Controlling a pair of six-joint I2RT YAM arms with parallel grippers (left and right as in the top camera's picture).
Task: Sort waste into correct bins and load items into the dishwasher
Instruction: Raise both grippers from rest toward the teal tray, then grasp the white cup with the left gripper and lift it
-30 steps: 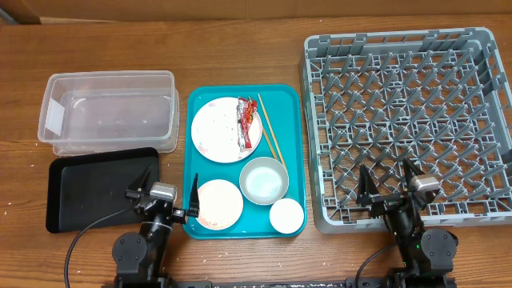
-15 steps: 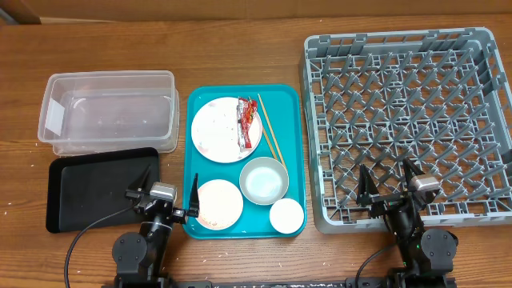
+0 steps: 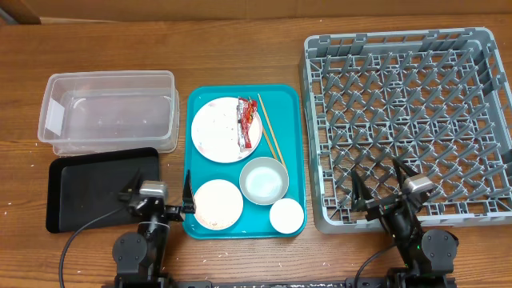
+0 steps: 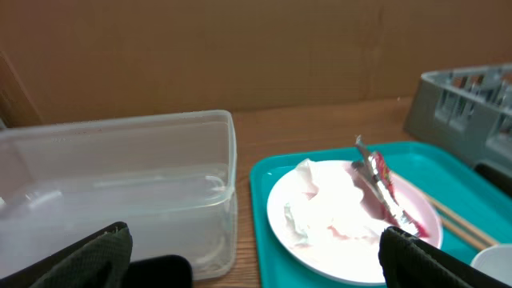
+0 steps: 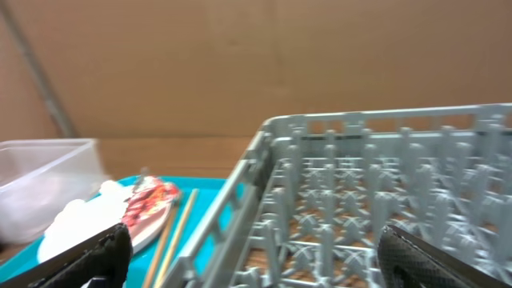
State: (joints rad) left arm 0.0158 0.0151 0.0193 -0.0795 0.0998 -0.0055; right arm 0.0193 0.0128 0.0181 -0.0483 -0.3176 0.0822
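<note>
A crumpled, shiny red-and-white snack wrapper (image 3: 249,122) lies on the large round white plate (image 3: 212,132), at the far end of a smooth teal serving tray (image 3: 290,102). Just beside the plate lie two slim wooden chopsticks (image 3: 269,130). Nearer sit a pale grey-blue bowl (image 3: 263,179), a small pale pink plate (image 3: 219,203) and a small white cup (image 3: 286,214). Left of the tray stand a clear rectangular plastic tub (image 3: 108,112) and a shallow matte black tray (image 3: 92,188). To its right is the grey pegged grid rack (image 3: 408,112). The left hand (image 3: 158,192) and right hand (image 3: 378,186) sit at the wooden desk's (image 3: 240,48) near edge, fingers spread wide and holding nothing.
</note>
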